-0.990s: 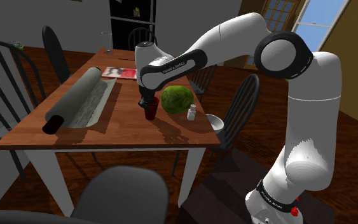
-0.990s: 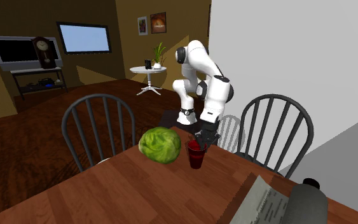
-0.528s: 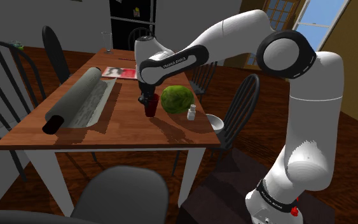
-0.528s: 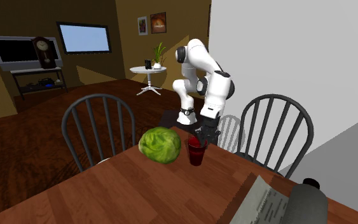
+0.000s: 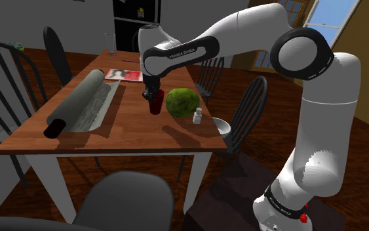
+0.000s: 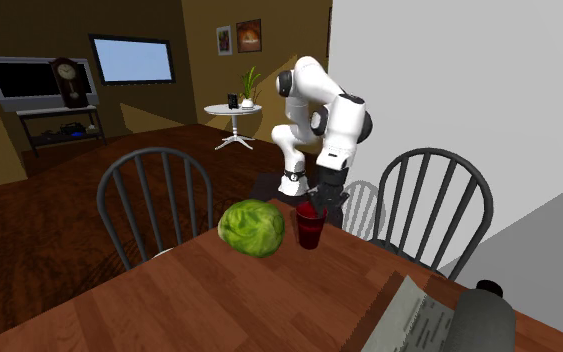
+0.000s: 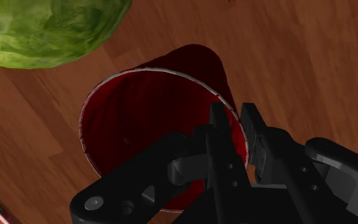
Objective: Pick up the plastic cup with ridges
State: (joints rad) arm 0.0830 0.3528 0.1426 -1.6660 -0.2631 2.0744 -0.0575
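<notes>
While gripper (image 7: 233,113) pinches dark red cup (image 7: 139,127) by rim wall, one finger inside | cup beside cabbage (image 7: 44,28), low over table (image 5: 130,136) | risk: one-sided pinch, cup may tilt, slip, bump cabbage

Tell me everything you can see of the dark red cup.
The dark red cup is open-topped and tapers to a narrower base, with a thin pale rim and nothing inside. It is upright beside the green cabbage, over the wooden table. The gripper is shut on its wall, with one finger inside the rim and one outside. Whether its base touches the table is unclear.
</notes>
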